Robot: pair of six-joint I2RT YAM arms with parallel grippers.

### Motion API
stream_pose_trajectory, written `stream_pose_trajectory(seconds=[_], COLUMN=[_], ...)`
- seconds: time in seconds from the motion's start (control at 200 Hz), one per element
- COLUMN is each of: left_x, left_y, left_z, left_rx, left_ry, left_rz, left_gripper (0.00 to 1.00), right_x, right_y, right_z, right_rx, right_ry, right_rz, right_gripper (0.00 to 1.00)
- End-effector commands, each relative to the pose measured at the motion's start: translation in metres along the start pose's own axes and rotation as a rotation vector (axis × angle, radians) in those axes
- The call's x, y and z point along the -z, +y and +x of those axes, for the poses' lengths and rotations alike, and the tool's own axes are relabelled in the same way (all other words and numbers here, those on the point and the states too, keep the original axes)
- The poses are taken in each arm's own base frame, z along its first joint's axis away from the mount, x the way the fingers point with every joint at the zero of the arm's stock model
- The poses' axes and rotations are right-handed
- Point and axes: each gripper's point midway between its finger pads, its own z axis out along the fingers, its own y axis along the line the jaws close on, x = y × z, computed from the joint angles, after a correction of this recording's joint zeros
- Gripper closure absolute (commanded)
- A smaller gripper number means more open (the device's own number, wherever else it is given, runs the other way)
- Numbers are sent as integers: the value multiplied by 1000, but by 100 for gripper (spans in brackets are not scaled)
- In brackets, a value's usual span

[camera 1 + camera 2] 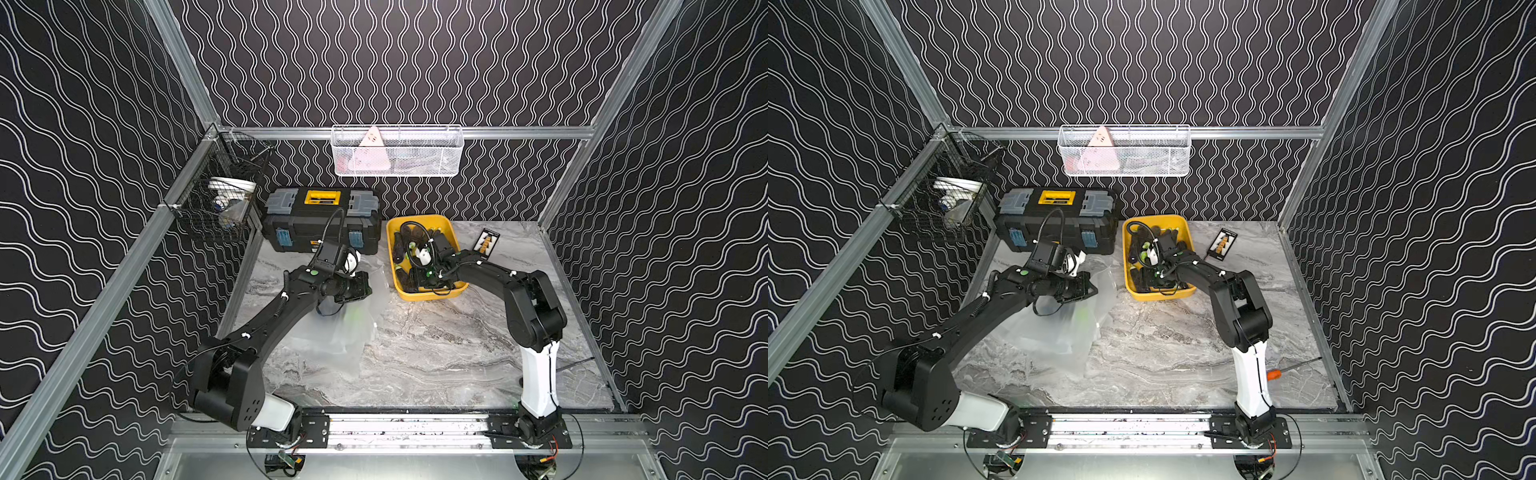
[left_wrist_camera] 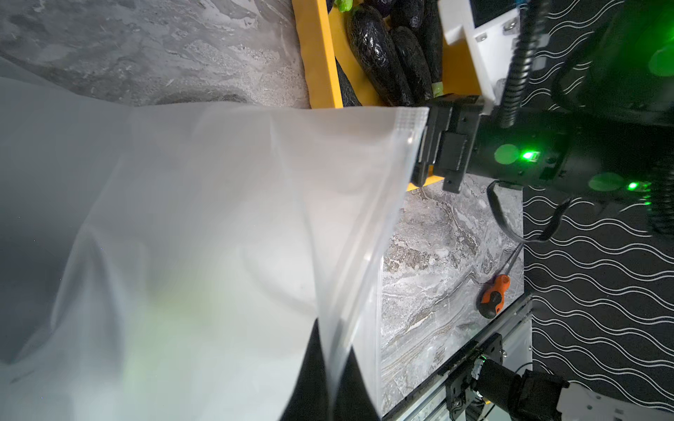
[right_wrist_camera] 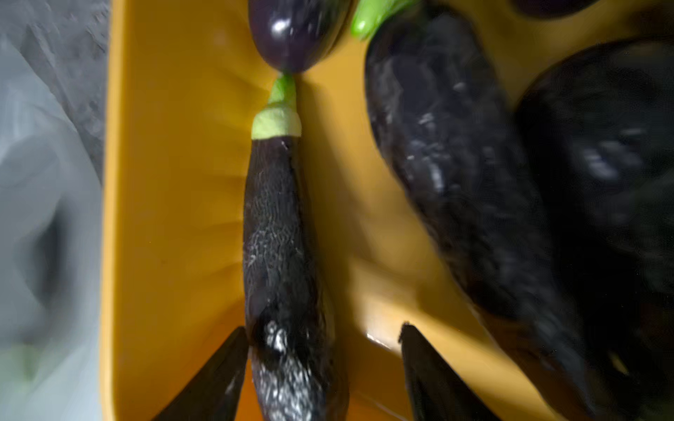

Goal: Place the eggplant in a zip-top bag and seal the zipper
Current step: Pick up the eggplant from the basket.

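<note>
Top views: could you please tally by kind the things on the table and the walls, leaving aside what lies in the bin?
Wire baskets: 2
Toolbox: 1
Yellow bin: 1
Zip-top bag: 1
Screwdriver: 1
Black card: 1
Total: 7

Wrinkled glossy eggplant (image 3: 277, 237); frosted plastic bag (image 2: 219, 218)

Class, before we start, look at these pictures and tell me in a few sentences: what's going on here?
A two-armed robot is working on bagging an eggplant. The left end effector is shut on the zipper edge of a clear zip-top bag. The right end effector is down in the yellow bin and open. Its jaws stand either side of a slim eggplant that lies on the bin floor, not yet gripped.
</note>
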Motion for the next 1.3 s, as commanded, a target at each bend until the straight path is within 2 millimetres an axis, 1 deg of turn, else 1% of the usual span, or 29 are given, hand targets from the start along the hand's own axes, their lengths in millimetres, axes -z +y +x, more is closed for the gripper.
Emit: stream_pose_trajectory(seconds=[0.0,0.1,0.205,0.275,0.335,0.45,0.525,0.6,0.63,0.64,0.651,0.791,0.876,0.941,1.041,1.116,1.206,1.246,1.256,1.291], left_x=[1,1,0,-1,-1,-1,0,0,1,1,1,0,-2,-3,-2,-2,-1,-1,-1,-1], left_y=[2,2,2,3,3,4,4,5,5,5,5,6,6,6,7,8,9,9,9,10], left_z=[-4,-5,-5,-5,-4,-4,-4,-5,-6,-6,-7,-9,-10,-10,-9,-8,-7,-7,-7,-7], left_rx=[-10,-12,-10,-9,-10,-7,-2,-2,-3,-1,-1,3,7,9,10,9,7,5,4,5], left_ry=[-10,-12,-11,-11,-9,-13,-15,-21,-24,-25,-27,-31,-32,-34,-35,-31,-30,-29,-30,-29], left_rz=[-15,-17,-18,-21,-21,-24,-24,-29,-31,-32,-32,-38,-36,-34,-35,-40,-43,-45,-46,-48], left_gripper=[100,100,100,100,100,100,100,100,100,100,100,100,100,100,100,100,100,100,100,100], right_x=[-10,-20,-26,-27,-23,-2,16,33,33,43,47,71,79,76,63,47,28,26,18,10], right_y=[-4,-9,-13,-12,-9,5,15,23,23,27,29,34,35,32,29,23,10,8,4,1], right_z=[1,5,8,8,4,-12,-23,-30,-28,-32,-33,-32,-28,-24,-16,-11,-5,-5,0,5], right_rx=[59,81,85,82,79,79,86,92,93,98,101,102,98,94,96,107,125,135,134,141], right_ry=[5,18,20,18,8,-53,-91,-117,-112,-133,-140,-168,-175,-162,-126,-102,-65,-62,-42,-23], right_rz=[50,97,120,113,106,59,27,6,3,-4,-8,-32,-40,-30,-32,1,67,83,93,103], right_gripper=[32,34,40,45,48,51,52,52,52,52,52,54,53,50,46,44,41,40,40,40])
